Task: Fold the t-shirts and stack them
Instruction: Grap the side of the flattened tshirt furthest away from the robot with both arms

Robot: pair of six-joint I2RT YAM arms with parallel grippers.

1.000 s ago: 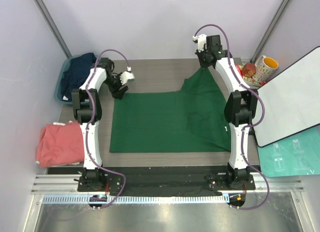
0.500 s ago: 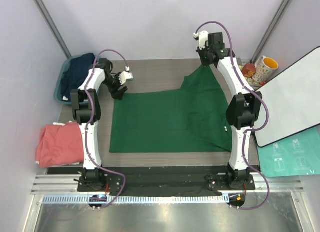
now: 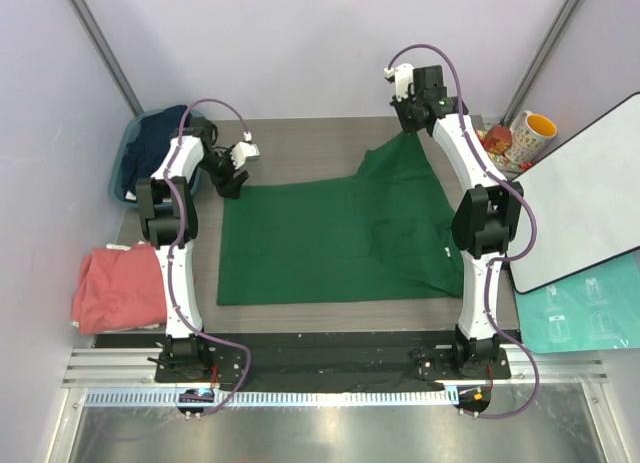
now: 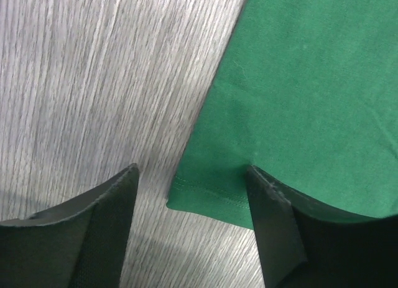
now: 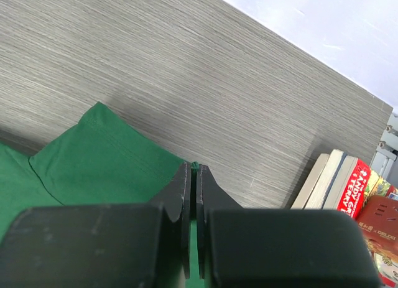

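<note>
A dark green t-shirt [image 3: 340, 238] lies spread across the middle of the table. Its far right part is lifted by my right gripper [image 3: 408, 123], which is shut on the cloth's edge [image 5: 194, 167]; a sliver of green shows between the pads. My left gripper [image 3: 228, 183] stands open over the shirt's far left hemmed corner [image 4: 205, 195], one finger [image 4: 93, 226] over bare wood and the other [image 4: 280, 232] over the cloth. A salmon-pink t-shirt [image 3: 118, 288] lies folded at the table's near left edge. A navy t-shirt [image 3: 160, 138] fills the teal tub [image 3: 122, 178].
Books [image 5: 348, 188] and a yellow-and-white mug [image 3: 530, 135] stand at the far right corner. A white board [image 3: 585, 208] leans off the table's right side. The grey wood tabletop [image 3: 300, 148] shows behind the shirt.
My left gripper has shifted left, toward the shirt's far left corner. My right gripper has risen slightly away, pulling the shirt's far right part up.
</note>
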